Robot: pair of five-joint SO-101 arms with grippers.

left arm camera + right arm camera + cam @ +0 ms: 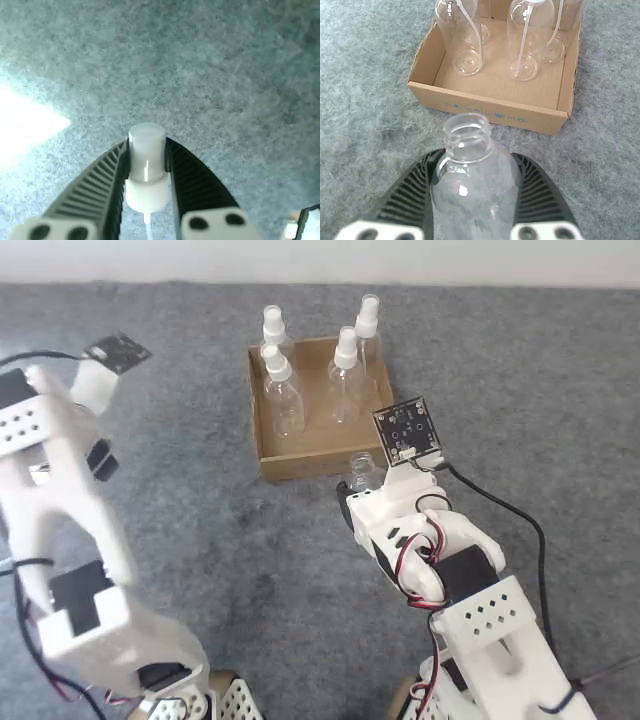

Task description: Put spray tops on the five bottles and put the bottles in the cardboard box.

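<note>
The white plastic left arm [70,480] is standing folded and raised, its black ribbed left gripper [146,145] clamping a white spray top [146,172]. The white plastic right arm [480,612] is stretching forward low, its black ribbed right gripper [476,157] gripping a clear uncapped plastic bottle [472,197].

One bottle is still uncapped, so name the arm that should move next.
Left, probably. The left claw is shut on the spray top, ready to carry over. The right claw holds the open bottle upright just outside the cardboard box, so it can simply hold steady.
</note>
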